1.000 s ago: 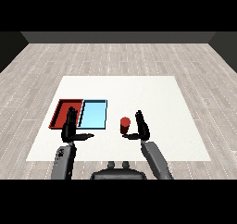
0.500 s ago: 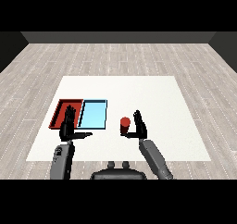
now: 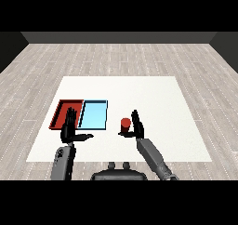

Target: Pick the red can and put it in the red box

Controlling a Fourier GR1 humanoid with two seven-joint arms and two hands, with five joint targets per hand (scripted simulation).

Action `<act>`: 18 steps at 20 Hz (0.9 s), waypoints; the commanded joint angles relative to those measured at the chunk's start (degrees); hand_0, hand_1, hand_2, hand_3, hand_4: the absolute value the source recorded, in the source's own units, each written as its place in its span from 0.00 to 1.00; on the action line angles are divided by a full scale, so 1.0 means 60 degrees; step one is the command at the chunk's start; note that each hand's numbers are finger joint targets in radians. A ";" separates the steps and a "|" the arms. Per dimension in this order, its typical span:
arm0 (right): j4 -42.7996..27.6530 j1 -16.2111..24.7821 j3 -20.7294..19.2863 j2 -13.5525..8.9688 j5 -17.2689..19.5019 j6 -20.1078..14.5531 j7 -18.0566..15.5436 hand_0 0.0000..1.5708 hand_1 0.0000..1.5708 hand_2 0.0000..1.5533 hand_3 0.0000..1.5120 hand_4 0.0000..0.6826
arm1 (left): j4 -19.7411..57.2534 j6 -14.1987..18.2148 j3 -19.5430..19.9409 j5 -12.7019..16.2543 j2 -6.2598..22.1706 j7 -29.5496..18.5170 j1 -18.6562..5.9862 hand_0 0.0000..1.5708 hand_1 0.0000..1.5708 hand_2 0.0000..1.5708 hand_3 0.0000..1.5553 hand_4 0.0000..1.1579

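Observation:
The small red can [image 3: 125,124] stands upright on the white table [image 3: 153,98], right of the two trays. My right hand [image 3: 135,125] is close beside the can on its right, fingers straight and pointing up, thumb reaching under the can's near side; I cannot tell if it touches. The red tray [image 3: 62,109] lies at the left with the light blue tray [image 3: 94,114] next to it. My left hand [image 3: 70,130] hovers open over the near end of the red tray, thumb stretched to the right.
Both trays hold nothing that I can see. Grey wood floor surrounds the table, and the table's near edge runs just behind my forearms.
My right hand has shifted left, closer to the can. The left hand has stayed nearly where it was.

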 commanded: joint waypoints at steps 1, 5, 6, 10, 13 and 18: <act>0.0461 -0.0392 -0.0374 0.0002 0.0087 0.0418 0.0092 0.00 0.00 0.00 0.00 0.00 | -0.1215 0.0317 -0.0392 -0.0008 -0.0210 0.1157 0.0085 0.00 0.00 0.00 0.00 0.00; 0.0008 -0.0153 0.0119 0.0002 -0.0107 -0.0133 0.0329 0.00 0.00 0.00 0.00 0.00 | 0.0087 0.0052 0.0281 0.0078 0.0167 -0.0043 -0.0219 0.00 0.00 0.00 0.00 0.00; 0.0341 -0.0098 -0.0363 0.0002 0.0300 0.0448 0.0190 0.00 0.00 0.00 0.00 0.00 | -0.0053 0.0089 -0.0127 -0.0194 -0.0075 -0.0160 0.0344 0.00 0.00 0.00 0.00 0.00; -0.0172 -0.0224 -0.0112 0.0002 0.0142 -0.0031 0.0620 0.00 0.00 0.00 0.00 0.00 | -0.0968 -0.0374 0.0102 0.0382 0.0242 0.0378 0.0695 0.00 0.00 0.00 0.00 0.00; 0.0173 -0.0534 0.0458 0.0002 -0.0259 -0.0486 0.0350 0.00 0.00 0.00 0.00 0.00 | -0.0544 -0.0148 0.0048 0.0076 0.0220 0.0496 0.0163 0.00 0.00 0.00 0.00 0.00; 0.1864 -0.1500 0.0664 0.0002 -0.1307 -0.0333 -0.0610 0.00 0.00 0.00 0.00 0.00 | -0.0166 -0.0045 0.0211 0.0140 0.0200 0.0362 -0.0251 0.00 0.00 0.00 0.00 0.00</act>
